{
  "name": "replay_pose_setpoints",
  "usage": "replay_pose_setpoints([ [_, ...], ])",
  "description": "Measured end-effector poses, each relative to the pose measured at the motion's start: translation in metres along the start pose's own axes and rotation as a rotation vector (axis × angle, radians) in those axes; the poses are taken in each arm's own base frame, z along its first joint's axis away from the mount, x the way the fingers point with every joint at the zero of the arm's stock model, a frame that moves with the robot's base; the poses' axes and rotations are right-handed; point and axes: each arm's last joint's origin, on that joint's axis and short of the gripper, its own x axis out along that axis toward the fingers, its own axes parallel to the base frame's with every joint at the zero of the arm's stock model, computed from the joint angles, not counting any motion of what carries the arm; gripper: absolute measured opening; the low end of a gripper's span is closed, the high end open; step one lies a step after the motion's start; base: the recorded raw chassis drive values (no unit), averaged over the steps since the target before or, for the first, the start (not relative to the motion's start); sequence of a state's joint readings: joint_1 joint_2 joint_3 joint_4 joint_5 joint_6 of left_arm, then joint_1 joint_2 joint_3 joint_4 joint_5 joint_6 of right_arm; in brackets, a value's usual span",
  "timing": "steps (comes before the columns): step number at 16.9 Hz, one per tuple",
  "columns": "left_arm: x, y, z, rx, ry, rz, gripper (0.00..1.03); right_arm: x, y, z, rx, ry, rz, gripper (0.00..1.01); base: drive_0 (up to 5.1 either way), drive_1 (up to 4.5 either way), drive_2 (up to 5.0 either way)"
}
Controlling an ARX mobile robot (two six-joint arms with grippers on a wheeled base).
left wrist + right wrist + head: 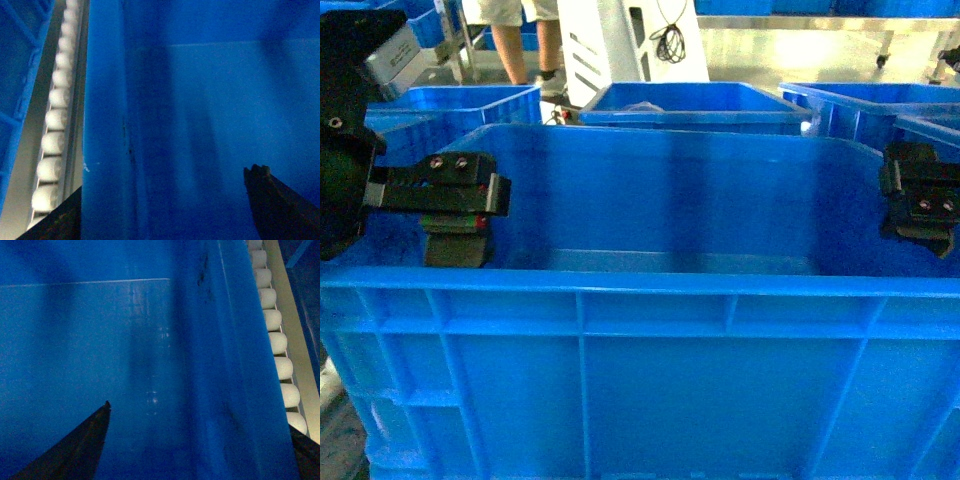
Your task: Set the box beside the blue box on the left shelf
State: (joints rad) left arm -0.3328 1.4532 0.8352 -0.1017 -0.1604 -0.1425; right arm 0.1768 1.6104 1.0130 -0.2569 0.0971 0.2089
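Between both tools, box [650, 340], left tool [455, 215] straddling its wall

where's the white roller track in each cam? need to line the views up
Head: roller track not visible; the crate fills the foreground.
Left wrist: roller track runs down the left edge, just outside the crate wall.
Right wrist: roller track runs down the right edge, outside the crate wall.
Shared landmark: the crate's blue inner floor, seen in all three views.
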Motion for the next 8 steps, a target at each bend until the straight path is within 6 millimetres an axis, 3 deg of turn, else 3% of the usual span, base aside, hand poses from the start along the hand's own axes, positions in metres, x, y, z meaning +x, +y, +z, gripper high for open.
replay_pose_setpoints([
  [1, 0.002, 0.0, 0.001, -0.007, -0.083, -0.001, 0.89, -0.004, 0.0, 0.003, 0.007, -0.025, 0.004, 0.98, 0.0, 0.0, 0.0],
  [2, 0.001, 0.001, 0.009, -0.012, -0.187, 0.012, 0.98, -0.009, 0.0, 0.007, 0.014, -0.061, 0.001, 1.0, 0.0, 0.0, 0.0],
  [4, -0.02, 0.006, 0.039, -0.031, -0.393, 0.019, 0.98, -0.024, 0.001, 0.021, 0.023, -0.168, -0.011, 0.98, 0.0, 0.0, 0.0],
  [5, -0.029, 0.009, 0.046, -0.023, -0.416, 0.016, 0.98, -0.032, 0.001, 0.027, 0.024, -0.197, -0.011, 0.98, 0.0, 0.0, 0.0],
  [8, -0.027, 0.01, 0.044, -0.015, -0.389, -0.006, 0.98, -0.046, 0.005, 0.037, 0.027, -0.282, 0.002, 0.98, 0.0, 0.0, 0.0],
])
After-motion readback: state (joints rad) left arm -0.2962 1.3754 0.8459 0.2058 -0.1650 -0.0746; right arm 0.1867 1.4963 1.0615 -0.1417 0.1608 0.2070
